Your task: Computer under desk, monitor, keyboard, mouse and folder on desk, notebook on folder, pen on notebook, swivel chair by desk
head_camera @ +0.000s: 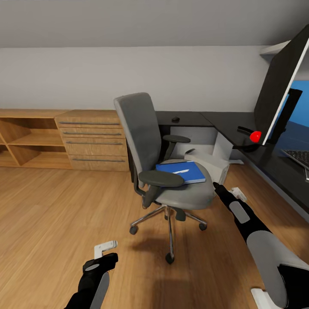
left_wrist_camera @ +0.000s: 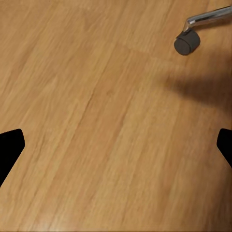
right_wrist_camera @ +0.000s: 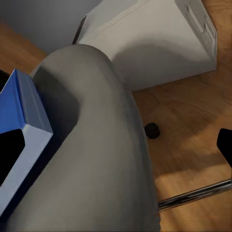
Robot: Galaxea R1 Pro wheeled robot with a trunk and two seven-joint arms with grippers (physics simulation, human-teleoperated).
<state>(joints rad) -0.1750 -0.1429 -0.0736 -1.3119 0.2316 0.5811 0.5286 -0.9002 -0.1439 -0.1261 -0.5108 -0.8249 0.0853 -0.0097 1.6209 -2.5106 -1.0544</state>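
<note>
Folder (head_camera: pixel 182 171): flat on swivel chair (head_camera: pixel 184 193) seat, pen (head_camera: pixel 182 171) atop. Right gripper (head_camera: pixel 223 189): unclenched, near seat edge. Left gripper (head_camera: pixel 104 249): low, state unclear. Advice: approach level, pinch folder's near edge.

Matt grey padded cloth swivel chair (head_camera: pixel 171 171) on a shiny chrome metal base (head_camera: pixel 169 223), over smooth, faintly glossy wood-plank floor (head_camera: pixel 51 223).

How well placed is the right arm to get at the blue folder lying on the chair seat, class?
Probably yes. The right gripper is at the seat's edge beside the folder, with open fingers and nothing between them. The near armrest overlaps the folder's other side, away from this approach.
</note>
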